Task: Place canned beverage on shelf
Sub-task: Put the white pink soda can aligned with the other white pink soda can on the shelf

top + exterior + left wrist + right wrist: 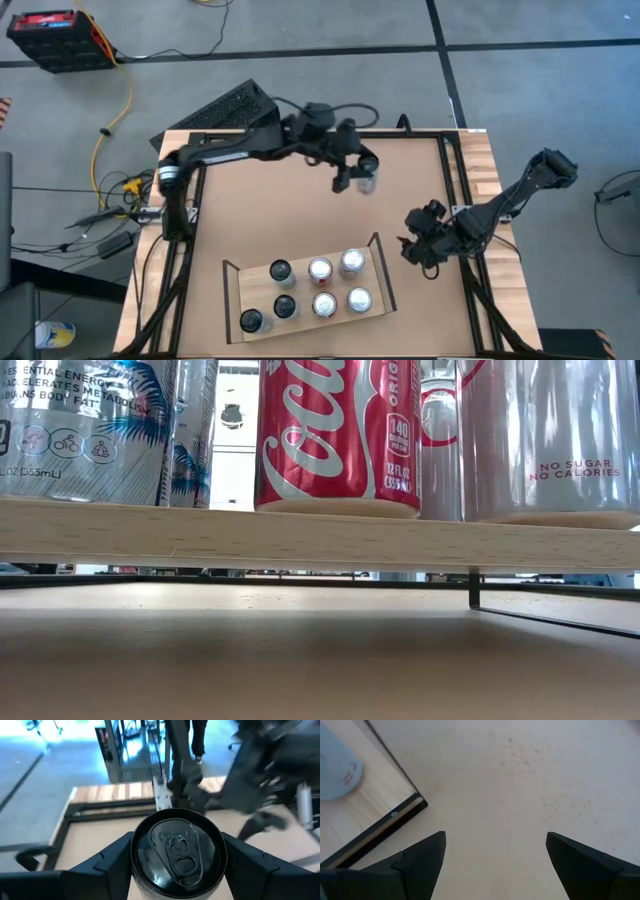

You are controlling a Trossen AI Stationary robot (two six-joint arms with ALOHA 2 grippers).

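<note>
The left pincer (357,176) is closed around a black-topped can (176,851), its fingers (116,856) pressed against both sides, holding it over the far middle of the desk (270,220), well apart from the shelf (375,262). The shelf lies near the desk's front edge and carries seven upright cans, a red cola can (338,435) among them. The right pincer (420,250) waits with its jaws spread wide and empty, just beside the shelf's right end rail.
</note>
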